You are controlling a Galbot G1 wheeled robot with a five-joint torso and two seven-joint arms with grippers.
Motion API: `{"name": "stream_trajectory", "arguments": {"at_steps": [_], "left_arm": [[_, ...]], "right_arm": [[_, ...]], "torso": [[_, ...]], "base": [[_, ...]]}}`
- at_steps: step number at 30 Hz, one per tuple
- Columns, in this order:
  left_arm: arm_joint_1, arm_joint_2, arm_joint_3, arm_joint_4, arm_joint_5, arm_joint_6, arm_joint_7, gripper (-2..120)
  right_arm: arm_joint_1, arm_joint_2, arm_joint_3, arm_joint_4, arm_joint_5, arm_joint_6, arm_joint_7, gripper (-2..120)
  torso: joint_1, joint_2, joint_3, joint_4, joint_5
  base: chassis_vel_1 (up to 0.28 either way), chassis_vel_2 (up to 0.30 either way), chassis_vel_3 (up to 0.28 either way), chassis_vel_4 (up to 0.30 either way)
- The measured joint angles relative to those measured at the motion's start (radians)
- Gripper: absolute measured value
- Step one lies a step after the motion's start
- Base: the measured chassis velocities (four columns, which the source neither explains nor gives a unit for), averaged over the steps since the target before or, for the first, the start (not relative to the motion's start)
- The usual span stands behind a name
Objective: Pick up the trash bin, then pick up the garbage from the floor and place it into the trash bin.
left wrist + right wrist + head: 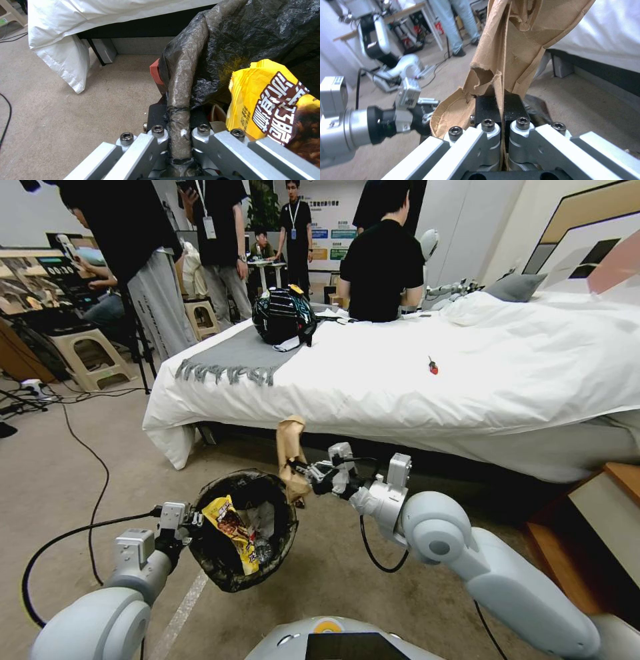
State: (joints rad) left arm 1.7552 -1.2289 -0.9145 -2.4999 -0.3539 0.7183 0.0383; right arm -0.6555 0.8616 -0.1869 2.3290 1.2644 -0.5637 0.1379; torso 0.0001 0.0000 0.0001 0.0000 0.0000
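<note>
My left gripper [195,520] is shut on the rim [180,82] of the trash bin [245,530], holding it tilted above the carpet. The bin's black bag liner [266,30] holds a yellow snack wrapper [233,532] and some pale litter. My right gripper [298,468] is shut on a piece of garbage, a crumpled brown paper scrap [291,457], which hangs just past the bin's far right rim. In the right wrist view the brown paper scrap [510,52] stands pinched between the black pads [486,108], and the left arm's wrist [383,120] shows off to one side.
A bed with a white duvet [467,373] and dark base lies straight ahead, a black bag [285,315] and a small red item [433,367] on it. Wooden furniture [587,540] stands at right. Cables [80,447] trail over the carpet at left. People and stools are behind.
</note>
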Motion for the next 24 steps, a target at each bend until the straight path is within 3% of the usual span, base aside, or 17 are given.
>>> {"name": "stream_trajectory", "arguments": {"at_steps": [7, 9, 15, 24], "left_arm": [[-0.006, 0.005, 0.001, 0.0, 0.0, 0.0, 0.0, 1], [-0.009, 0.006, 0.001, 0.0, 0.0, 0.0, 0.002, 1], [-0.014, 0.006, 0.004, 0.0, 0.0, 0.0, 0.004, 1], [-0.019, 0.008, 0.004, 0.0, 0.0, 0.0, 0.007, 1]], "right_arm": [[0.051, 0.014, -0.071, -0.029, 0.003, -0.035, -0.006, 0], [0.072, 0.022, -0.119, -0.036, 0.018, -0.063, 0.054, 0], [0.075, 0.033, -0.151, -0.044, 0.03, -0.084, 0.121, 0], [0.09, 0.052, -0.194, -0.047, 0.034, -0.099, 0.135, 0]], "torso": [[0.0, 0.0, 0.0, 0.0, -0.0001], [0.0, 0.0, 0.0, 0.0, 0.0], [0.0, 0.0, 0.0, 0.0, -0.0001], [0.0, 0.0, 0.0, 0.0001, -0.0001]], "base": [[0.0, 0.0, 0.0, 0.0], [0.0, 0.0, 0.0, 0.0], [0.0, 0.0, 0.0, 0.0], [0.0, 0.0, 0.0, 0.0]]}}
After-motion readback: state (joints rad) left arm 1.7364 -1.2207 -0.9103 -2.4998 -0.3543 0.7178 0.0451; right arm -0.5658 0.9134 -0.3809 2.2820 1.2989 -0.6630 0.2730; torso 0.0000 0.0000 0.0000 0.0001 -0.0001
